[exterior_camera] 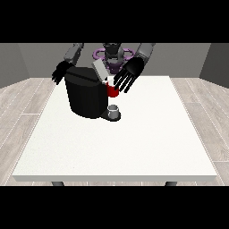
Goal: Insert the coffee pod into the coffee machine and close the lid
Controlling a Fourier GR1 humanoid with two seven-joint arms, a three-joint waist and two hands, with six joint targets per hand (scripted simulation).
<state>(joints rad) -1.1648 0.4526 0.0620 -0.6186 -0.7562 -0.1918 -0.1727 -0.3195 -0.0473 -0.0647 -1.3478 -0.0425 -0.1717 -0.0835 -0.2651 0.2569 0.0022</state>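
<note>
A: Front view, starting at the left edge. What do you see first?

B: The white table [134, 147] fills most of the scene. Over its far left corner hangs the hand at the view's left [58, 73], black, with its fingers pointing downward and spread a little. It has hold of nothing. It sits just beside the upper left shoulder of the coffee machine [85, 95].

A: And the machine itself?

B: A black, rounded block standing on the far half of the table, left of centre. Its lid [99, 69] is a pale grey flap, tilted up and open above the top right of the body.

A: What is at its front?

B: A low black base juts out to the right at table level, and on it stands a small grey thing [114, 111], shaped like a cup. That is not the pod.

A: So where is the pod?

B: It is the red thing under the open lid.

A: Further right?

B: That red thing at the machine [112, 91], just under the open lid. Right above it is the hand at the view's right [129, 74], back turned toward the camera, fingers straight and fanned down-left, their tips reaching the red thing. It grasps nothing that I can see.
</note>
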